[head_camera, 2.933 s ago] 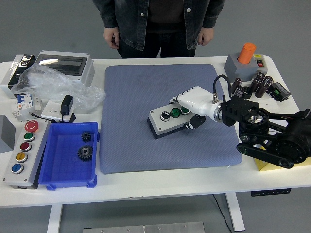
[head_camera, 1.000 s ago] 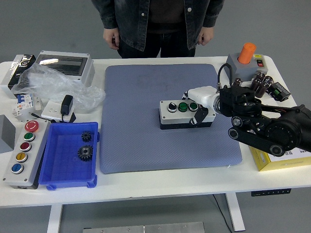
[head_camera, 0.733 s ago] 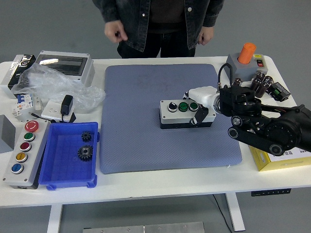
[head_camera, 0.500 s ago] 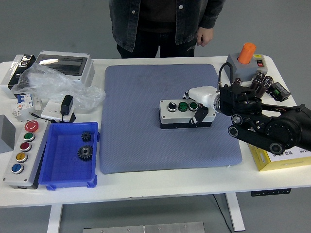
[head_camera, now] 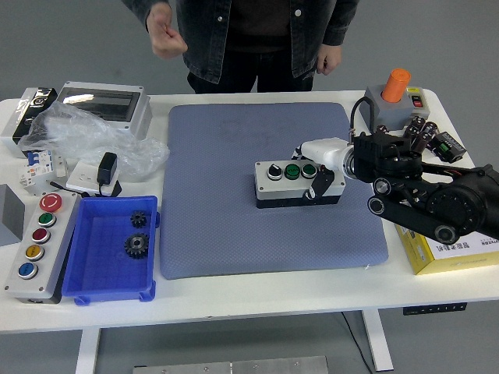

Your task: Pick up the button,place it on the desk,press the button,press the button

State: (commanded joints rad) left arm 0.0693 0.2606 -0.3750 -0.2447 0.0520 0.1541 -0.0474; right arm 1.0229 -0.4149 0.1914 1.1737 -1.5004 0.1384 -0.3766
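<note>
A grey button box (head_camera: 290, 184) with one black-and-white knob and two green buttons lies flat on the blue-grey mat (head_camera: 234, 210). My right hand (head_camera: 321, 165) grips its right end: white fingers over the top by the rightmost green button, black thumb on the front face. The right arm (head_camera: 429, 195) comes in from the right. The left arm is out of view.
A person stands at the far side, one hand (head_camera: 165, 37) raised. Left of the mat: a blue bin (head_camera: 109, 276) with gears, a multi-button panel (head_camera: 35, 243), a plastic bag (head_camera: 86, 140), a grey enclosure (head_camera: 105, 105). Right: an orange-knob box (head_camera: 394, 97), capacitors (head_camera: 413, 136), a yellow box (head_camera: 444, 257).
Since 2.9 s ago the button box went from tilted at mat centre to flat and further right, still in my right hand. The person's hand rose from beside the body.
</note>
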